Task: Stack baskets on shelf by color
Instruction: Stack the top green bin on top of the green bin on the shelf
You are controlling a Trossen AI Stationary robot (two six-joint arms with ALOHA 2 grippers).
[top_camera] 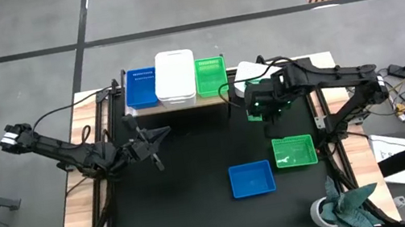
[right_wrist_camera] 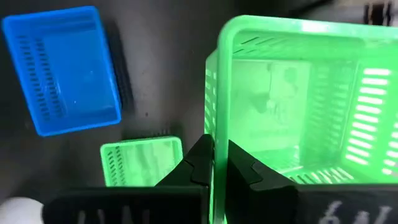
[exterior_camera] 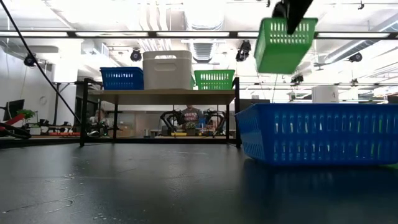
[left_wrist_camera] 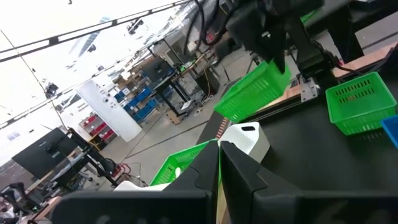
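The wood-topped shelf (top_camera: 176,103) (exterior_camera: 161,96) carries a blue basket (top_camera: 140,87), a white basket stack (top_camera: 176,75) and a green basket (top_camera: 211,77). My right gripper (top_camera: 266,111) (right_wrist_camera: 219,163) hovers right of the shelf, shut on another green basket (exterior_camera: 286,43) (right_wrist_camera: 298,93). On the tabletop lie a green basket (top_camera: 294,151) (right_wrist_camera: 142,160) and a blue basket (top_camera: 251,179) (exterior_camera: 317,134), each on its base. A white basket (top_camera: 249,72) (left_wrist_camera: 245,140) sits beside the shelf's right end. My left gripper (top_camera: 154,141) (left_wrist_camera: 219,163) waits shut, left of centre. My right gripper pinches the green basket by one long side wall (right_wrist_camera: 214,140), near its rim, with one finger inside the basket and one outside. The fingers come from above. The basket is lifted clear and hangs tilted below the fingers (exterior_camera: 292,15), high over the table.
A white pot with a teal-leaved plant (top_camera: 340,210) stands at the table's near right corner. Cables and arm bases flank the black tabletop on both sides. Bare black surface (top_camera: 183,198) stretches across the centre and near left.
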